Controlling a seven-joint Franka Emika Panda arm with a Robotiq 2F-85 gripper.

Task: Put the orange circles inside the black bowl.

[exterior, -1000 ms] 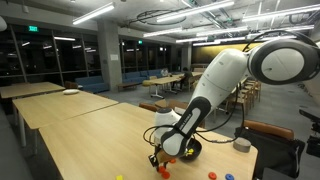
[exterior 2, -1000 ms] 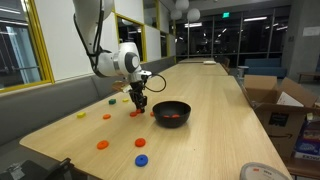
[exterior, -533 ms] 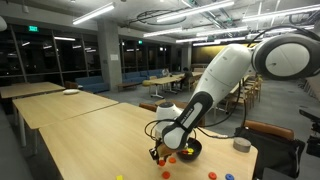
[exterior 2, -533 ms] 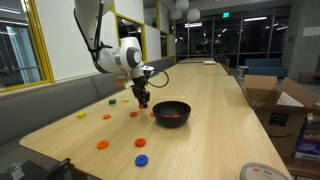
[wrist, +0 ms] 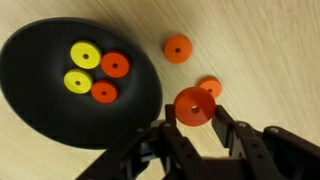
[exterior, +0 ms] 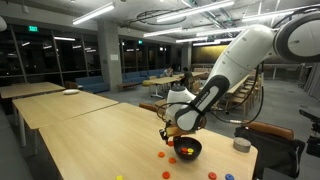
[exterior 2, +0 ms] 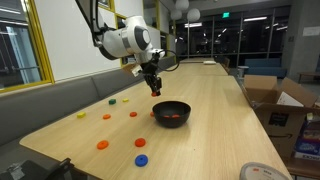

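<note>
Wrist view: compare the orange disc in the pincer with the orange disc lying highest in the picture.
The gripped disc is clamped in the pincer, off the table; the top disc lies flat and free on it. The gripped disc looks bigger and redder. Both are round with a centre dimple.

**Where everything sits on our table right now**

In the wrist view we've got the bowl [wrist: 35,95] on the left, with four discs [wrist: 104,92] lying inside it toward its right side. Two more discs [wrist: 177,48] lie on the table [wrist: 270,50] just right of the bowl. A single disc [wrist: 194,102] sits pinched in the gripper [wrist: 195,112], beside the bowl's right edge. In an exterior view, we see loose pieces [exterior 2: 106,116] scattered left of the bowl [exterior 2: 171,122].
</note>
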